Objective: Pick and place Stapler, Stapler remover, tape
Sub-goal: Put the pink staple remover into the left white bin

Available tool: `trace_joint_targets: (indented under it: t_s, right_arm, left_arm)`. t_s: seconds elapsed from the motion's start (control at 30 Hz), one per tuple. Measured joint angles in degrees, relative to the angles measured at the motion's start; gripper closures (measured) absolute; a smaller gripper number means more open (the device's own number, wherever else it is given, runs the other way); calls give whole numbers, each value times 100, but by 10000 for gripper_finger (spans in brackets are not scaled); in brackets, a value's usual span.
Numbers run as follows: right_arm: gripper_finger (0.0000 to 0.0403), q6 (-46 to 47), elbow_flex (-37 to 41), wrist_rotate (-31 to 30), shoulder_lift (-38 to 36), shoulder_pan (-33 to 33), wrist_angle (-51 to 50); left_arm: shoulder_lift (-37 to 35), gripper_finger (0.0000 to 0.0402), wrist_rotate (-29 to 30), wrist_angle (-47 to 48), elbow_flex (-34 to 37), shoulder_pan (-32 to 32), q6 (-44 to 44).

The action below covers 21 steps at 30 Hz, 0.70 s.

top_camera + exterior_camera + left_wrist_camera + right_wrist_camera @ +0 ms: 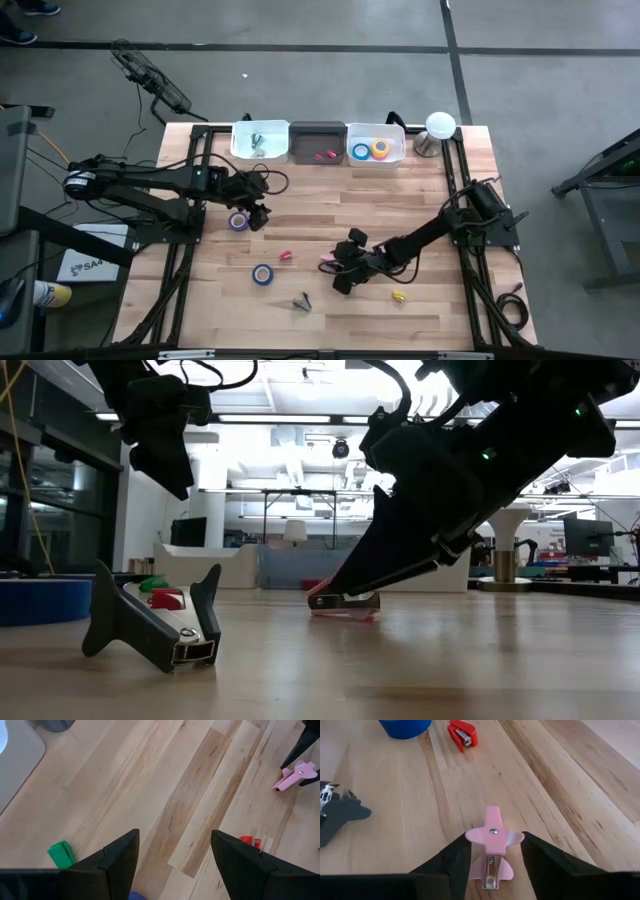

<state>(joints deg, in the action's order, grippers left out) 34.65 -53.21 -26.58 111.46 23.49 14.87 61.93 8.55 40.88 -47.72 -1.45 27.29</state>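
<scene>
A pink stapler remover [492,851] lies on the table's middle, between the fingers of my right gripper [495,839], which is closing on it. A small red stapler [462,732] and a blue tape roll [262,273] lie to its left. A grey stapler remover [150,625] rests on its jaws near the front edge. My left gripper [255,215] hangs open above the table beside a purple tape roll [238,221], with nothing between its fingers. My right gripper has the pink stapler remover's two side wings [516,838] between its two fingers. The fingers slant down from the table's right side and lie along the remover. The remover lies flat on the table [343,605].
Three bins stand along the far edge: a white one [240,150], a dark one [305,128], and a white one [400,150] with tape rolls in it. A white dome [440,125] stands at the far right. A yellow piece [399,296] lies front right, a green piece [61,854] near the left gripper.
</scene>
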Motion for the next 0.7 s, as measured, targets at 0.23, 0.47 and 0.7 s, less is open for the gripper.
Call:
trace_joint_targets:
  t_s: [0.23, 0.47, 0.7]
  right_arm:
    - [294, 1, 0, 1, 0, -1, 2]
    - [355, -13, 2, 21, 0, -1, 124]
    - [389, -15, 2, 42, 0, -8, 303]
  left_arm:
    - [0, 159, 16, 2, 0, 0, -2]
    - [0, 159, 14, 2, 0, 0, -2]
    - [0, 159, 12, 27, 0, 0, -2]
